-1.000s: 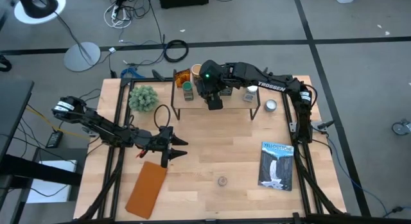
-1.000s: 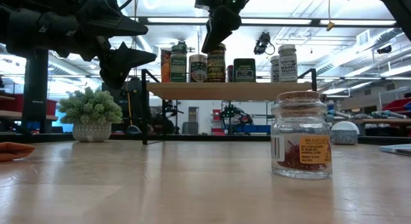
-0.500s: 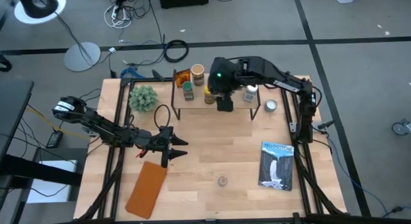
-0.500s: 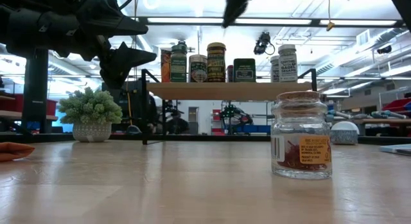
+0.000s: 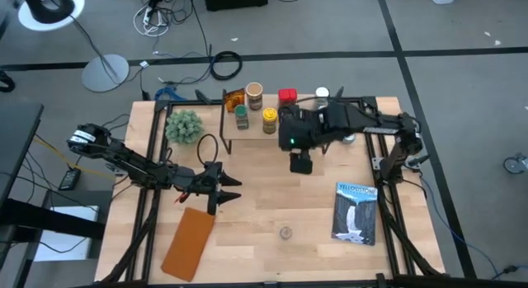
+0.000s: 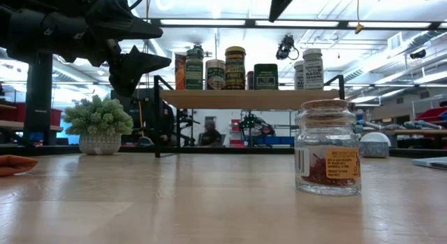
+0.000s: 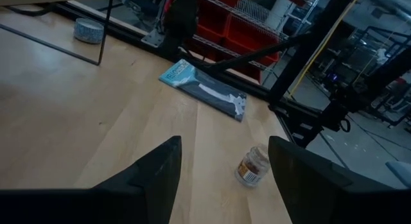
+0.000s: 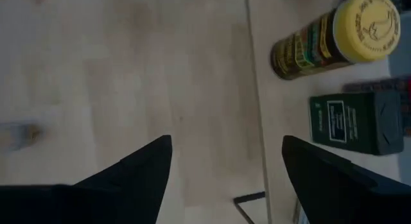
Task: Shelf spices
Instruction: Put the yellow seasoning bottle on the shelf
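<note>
From above, your right claw (image 5: 301, 164) hangs over the desk (image 5: 264, 205) just in front of the shelf (image 5: 247, 131), holding nothing. Behind it on the shelf stand the yellow-lidded jar (image 5: 270, 116), the green-lidded jar (image 5: 241, 113), the tan-lidded jar (image 5: 254, 92), the amber packet (image 5: 234, 100), the red tin (image 5: 287, 96) and a white-lidded jar (image 5: 321, 94). One small cork-stoppered jar (image 5: 285, 233) sits alone on the desk, well in front of that claw. The blue-and-white packet (image 5: 355, 211) lies off to its right side, and the silver tin (image 5: 348, 137) is partly hidden by the arm. Your left claw (image 5: 227, 190) waits over the desk's left half, fingers parted, with the orange pad (image 5: 189, 243) just in front of it and the potted plant (image 5: 183, 125) behind.

At desk level, the cork-stoppered jar (image 6: 328, 156) stands upright on the bare desk, apart from the shelf (image 6: 244, 98), where the spices line up in a row. The right claw shows only as a dark tip (image 6: 281, 3) above the shelf. The left claw (image 6: 150, 45) hangs high at the left.

In your left wrist view, the fingers (image 7: 154, 176) are spread wide and empty; the cork-stoppered jar (image 7: 252, 165) lies ahead, between them, with the packet (image 7: 203, 89) farther on.

In your right wrist view, the fingers (image 8: 138, 169) stand wide apart with nothing between them. The yellow-lidded jar (image 8: 334, 34) and the black box (image 8: 356, 124) stand on the shelf to one side.
</note>
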